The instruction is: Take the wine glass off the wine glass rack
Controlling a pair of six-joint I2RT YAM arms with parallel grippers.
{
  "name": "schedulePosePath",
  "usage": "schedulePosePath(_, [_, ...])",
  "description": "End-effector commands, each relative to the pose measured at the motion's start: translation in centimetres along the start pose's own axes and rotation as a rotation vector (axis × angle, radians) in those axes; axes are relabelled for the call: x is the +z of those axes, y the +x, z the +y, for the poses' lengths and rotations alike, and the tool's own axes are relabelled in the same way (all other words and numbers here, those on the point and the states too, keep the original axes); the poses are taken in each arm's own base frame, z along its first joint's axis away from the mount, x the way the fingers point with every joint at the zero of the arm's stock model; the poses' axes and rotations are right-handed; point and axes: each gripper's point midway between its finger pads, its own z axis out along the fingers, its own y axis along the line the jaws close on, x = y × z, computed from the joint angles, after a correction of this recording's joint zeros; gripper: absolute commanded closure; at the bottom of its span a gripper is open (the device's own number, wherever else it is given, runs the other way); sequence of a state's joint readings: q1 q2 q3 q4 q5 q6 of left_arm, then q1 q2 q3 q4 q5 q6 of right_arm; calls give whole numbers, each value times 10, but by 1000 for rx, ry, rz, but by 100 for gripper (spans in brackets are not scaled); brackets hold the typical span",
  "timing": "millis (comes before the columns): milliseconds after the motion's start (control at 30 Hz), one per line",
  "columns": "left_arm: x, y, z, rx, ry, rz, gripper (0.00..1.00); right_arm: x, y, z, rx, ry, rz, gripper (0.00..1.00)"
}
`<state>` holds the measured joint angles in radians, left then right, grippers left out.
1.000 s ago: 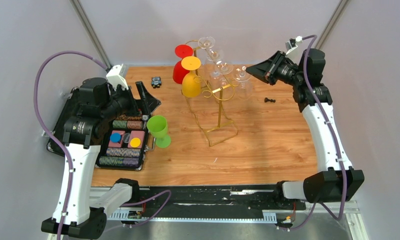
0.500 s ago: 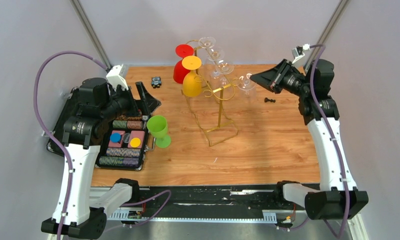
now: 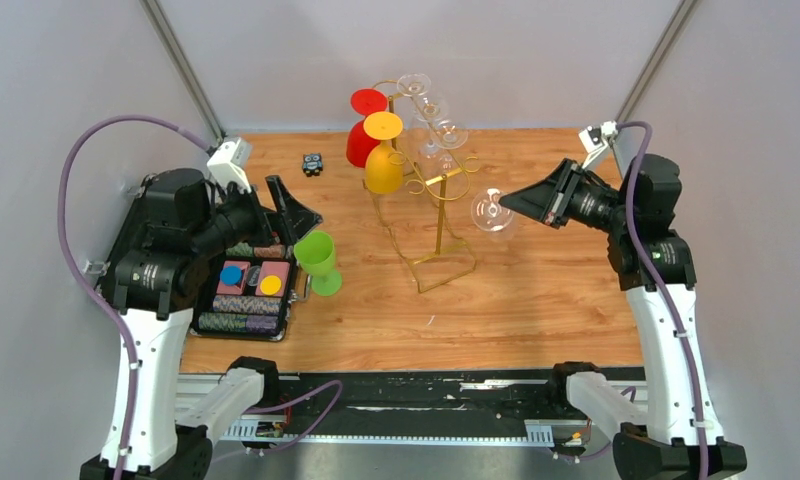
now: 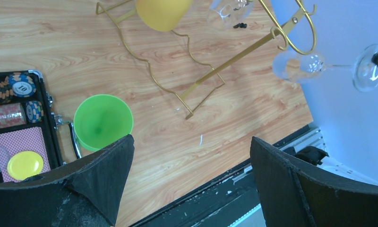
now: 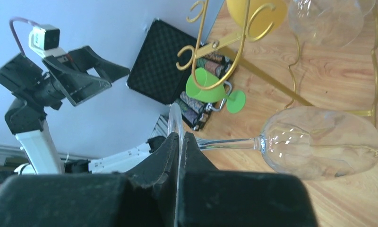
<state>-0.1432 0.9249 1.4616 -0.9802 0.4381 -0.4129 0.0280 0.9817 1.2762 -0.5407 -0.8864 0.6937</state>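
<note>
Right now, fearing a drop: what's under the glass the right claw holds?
Only bare wooden table shows beneath the clear wine glass, seen through it. The right claw covers only the right edge of its foot.

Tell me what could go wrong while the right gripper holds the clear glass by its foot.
1. The right gripper pinches only the thin foot of the wine glass, which is held upside down; it may pivot or slip out.
2. The bowl hangs near the wine glass rack; a swing could strike it.
</note>
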Motion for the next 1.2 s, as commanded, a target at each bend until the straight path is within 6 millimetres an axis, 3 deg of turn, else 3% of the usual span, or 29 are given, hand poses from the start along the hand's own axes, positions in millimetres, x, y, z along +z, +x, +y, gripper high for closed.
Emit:
schedulePosePath(0, [-18,-1,-14,-27,32,-28,0,-4,32,12,-59,-61,101,100])
schedulePosePath(233, [-23,9,-20,-75,61,-26,0,22,87,36,-122,-119,270,100])
schedulePosePath(333, [-25,14,-21,-92,71,-22,0,33,100,46,-151,-147,298,100])
schedulePosePath(733, [-17,33,-32,-226,173,14,0,56,121,87,-345,-352,268,100])
schedulePosePath(1167, [-13,44,-51,-362,321,49,0,69,120,117,-506,-516,152,100])
